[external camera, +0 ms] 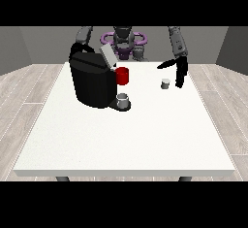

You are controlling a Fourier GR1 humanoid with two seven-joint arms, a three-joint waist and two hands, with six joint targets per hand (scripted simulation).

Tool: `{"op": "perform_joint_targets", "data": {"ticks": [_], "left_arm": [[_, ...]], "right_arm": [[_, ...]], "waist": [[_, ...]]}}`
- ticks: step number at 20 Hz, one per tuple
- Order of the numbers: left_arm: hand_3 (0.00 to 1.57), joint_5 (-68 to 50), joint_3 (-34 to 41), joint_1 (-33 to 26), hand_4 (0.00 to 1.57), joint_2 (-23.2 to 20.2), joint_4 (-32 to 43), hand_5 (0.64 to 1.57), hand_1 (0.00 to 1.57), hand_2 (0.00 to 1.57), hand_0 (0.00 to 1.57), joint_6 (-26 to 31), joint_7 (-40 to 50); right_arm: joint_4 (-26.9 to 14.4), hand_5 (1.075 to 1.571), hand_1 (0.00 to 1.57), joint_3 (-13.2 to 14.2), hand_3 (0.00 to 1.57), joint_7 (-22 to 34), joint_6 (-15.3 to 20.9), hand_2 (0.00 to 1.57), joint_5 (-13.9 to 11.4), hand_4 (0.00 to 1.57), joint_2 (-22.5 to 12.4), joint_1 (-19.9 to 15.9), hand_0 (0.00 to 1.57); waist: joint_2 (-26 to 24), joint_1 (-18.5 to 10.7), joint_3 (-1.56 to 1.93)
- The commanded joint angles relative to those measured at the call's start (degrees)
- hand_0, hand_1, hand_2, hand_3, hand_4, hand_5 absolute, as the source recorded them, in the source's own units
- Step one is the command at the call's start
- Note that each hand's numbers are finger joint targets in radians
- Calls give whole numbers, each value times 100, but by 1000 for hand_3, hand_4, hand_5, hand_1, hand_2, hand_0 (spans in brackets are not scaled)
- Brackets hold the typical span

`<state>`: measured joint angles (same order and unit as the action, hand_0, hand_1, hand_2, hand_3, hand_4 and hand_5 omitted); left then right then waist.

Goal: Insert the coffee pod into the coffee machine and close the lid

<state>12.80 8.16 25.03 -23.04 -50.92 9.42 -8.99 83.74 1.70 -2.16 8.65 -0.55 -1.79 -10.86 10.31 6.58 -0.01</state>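
White surface [121, 135] on a wood floor, grey walls behind. Nothing inserted yet: coffee pod [165, 83] sitting on the surface just beside the hand at the view's right [181, 73], untouched as far as visible. Fingers hanging straight down, spread from the thumb, holding nothing. Coffee machine [93, 79] well off to that hand's far side, lid [108, 56] raised. Other hand hidden behind the machine.

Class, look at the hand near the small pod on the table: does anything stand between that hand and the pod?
Nothing visible does. The hand at the view's right hangs beside the pod, with only bare table between them.
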Motion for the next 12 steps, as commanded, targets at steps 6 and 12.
{"op": "perform_joint_targets", "data": {"ticks": [6,12], "left_arm": [[501,573,-19,520,0,-43,963,1571,807,847,807,-480,-111],[469,1124,-373,366,0,-360,1133,1571,600,715,600,-392,-542]], "right_arm": [[-123,1571,0,-158,0,64,275,0,-268,427,152,-235,0],[-331,1571,0,24,0,-70,87,0,-100,453,-40,-234,0]], "waist": [[148,169,-2],[173,6,0]]}}
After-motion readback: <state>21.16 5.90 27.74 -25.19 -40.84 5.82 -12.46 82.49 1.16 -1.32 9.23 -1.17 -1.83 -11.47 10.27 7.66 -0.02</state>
